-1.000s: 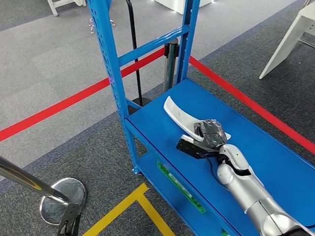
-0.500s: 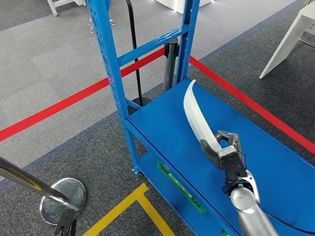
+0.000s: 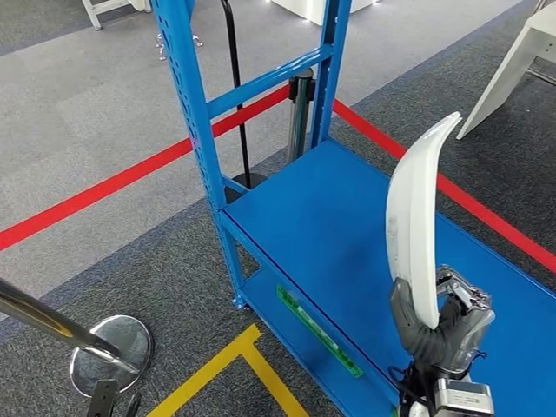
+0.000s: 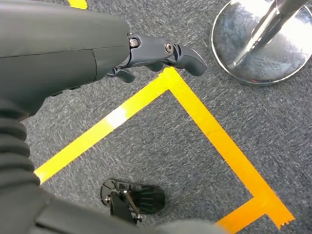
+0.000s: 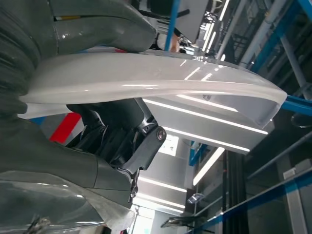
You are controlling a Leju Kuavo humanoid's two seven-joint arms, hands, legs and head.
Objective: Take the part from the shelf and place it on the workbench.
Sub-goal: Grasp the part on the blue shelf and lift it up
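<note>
A long curved white part (image 3: 413, 221) stands nearly upright in the head view, lifted off the blue shelf (image 3: 327, 217). My right hand (image 3: 442, 326) grips its lower end, at the near right above the shelf deck. In the right wrist view the same white part (image 5: 154, 80) runs across the picture, clamped between the thumb and the dark fingers (image 5: 121, 141). My left hand (image 4: 158, 53) hangs over the carpet with its fingers loosely curled and nothing in them.
The shelf's blue uprights (image 3: 190, 104) rise at the back left, with a lower deck (image 3: 301, 321) underneath. A red barrier belt hangs above the grey carpet, and yellow tape (image 3: 216, 369) crosses it. A chrome stanchion base (image 3: 111, 352) sits at the near left, and a white table leg (image 3: 505, 78) at the far right.
My right hand has raised the white part off the shelf and swung it from lying flat to nearly upright, drawing it back toward me and to the right.
</note>
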